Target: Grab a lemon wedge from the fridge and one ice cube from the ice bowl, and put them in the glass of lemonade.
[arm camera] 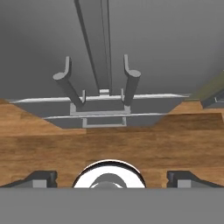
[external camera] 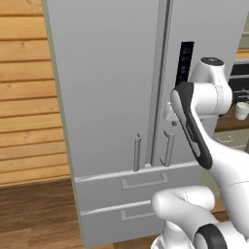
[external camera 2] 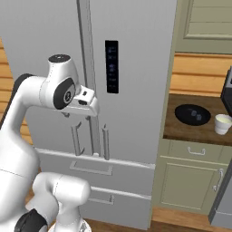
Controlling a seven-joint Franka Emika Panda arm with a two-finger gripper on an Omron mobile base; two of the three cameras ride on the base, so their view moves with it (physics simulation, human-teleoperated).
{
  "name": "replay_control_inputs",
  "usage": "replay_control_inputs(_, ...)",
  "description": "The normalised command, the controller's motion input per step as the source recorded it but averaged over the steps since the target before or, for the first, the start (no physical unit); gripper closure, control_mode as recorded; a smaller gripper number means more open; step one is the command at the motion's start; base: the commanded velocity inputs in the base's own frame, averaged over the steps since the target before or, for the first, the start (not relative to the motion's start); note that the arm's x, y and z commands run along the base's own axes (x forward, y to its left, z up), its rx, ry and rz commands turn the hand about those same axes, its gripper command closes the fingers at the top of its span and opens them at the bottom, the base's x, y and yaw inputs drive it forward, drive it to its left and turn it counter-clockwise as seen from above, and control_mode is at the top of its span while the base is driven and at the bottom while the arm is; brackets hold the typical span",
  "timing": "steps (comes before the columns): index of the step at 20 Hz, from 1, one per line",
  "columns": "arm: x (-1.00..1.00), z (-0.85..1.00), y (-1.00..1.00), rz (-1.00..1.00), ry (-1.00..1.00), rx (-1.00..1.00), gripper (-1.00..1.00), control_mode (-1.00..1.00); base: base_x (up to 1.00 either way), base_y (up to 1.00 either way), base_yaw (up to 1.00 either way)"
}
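Observation:
The grey fridge [external camera: 107, 87] stands with both doors shut, so the lemon wedge is hidden. My gripper [external camera 2: 78, 114] hangs open and empty close in front of the doors, just above the two vertical bar handles [external camera 2: 105, 142]. In the hand view its fingertips [arm camera: 41, 178] stand wide apart, looking down past both handles [arm camera: 130, 81]. To the right, on the counter, sit the black ice bowl [external camera 2: 183, 113] holding two pale ice cubes [external camera 2: 195, 113] and the glass of lemonade [external camera 2: 223, 123], also seen as the glass [external camera: 241, 111].
Two fridge drawers [external camera: 141, 182] lie below the doors. A beige-green cabinet [external camera 2: 190, 181] carries the wooden counter [external camera 2: 181, 129], with an upper cabinet [external camera 2: 204, 22] above. A dark appliance [external camera 2: 227, 93] stands at the counter's right. A wood-plank wall [external camera: 24, 97] flanks the fridge's left.

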Motion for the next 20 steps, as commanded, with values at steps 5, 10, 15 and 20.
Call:
replay_control_inputs(5, -0.61, 0.0, 0.0, 0.0, -0.09, 0.01, -1.0, -1.0, 0.0, 0.0, 0.0)
replay_control_inputs(10, -0.43, 0.0, 0.0, 0.0, -0.07, 0.0, -1.0, -1.0, 0.0, 0.0, 0.0)
replay_control_inputs(15, -0.03, -0.01, 0.0, 0.0, 0.02, 0.0, -1.0, -1.0, 0.0, 0.0, 0.0)
replay_control_inputs(20, 0.32, -0.27, 0.0, 0.0, 0.03, 0.0, -1.0, -1.0, 0.0, 0.0, 0.0)
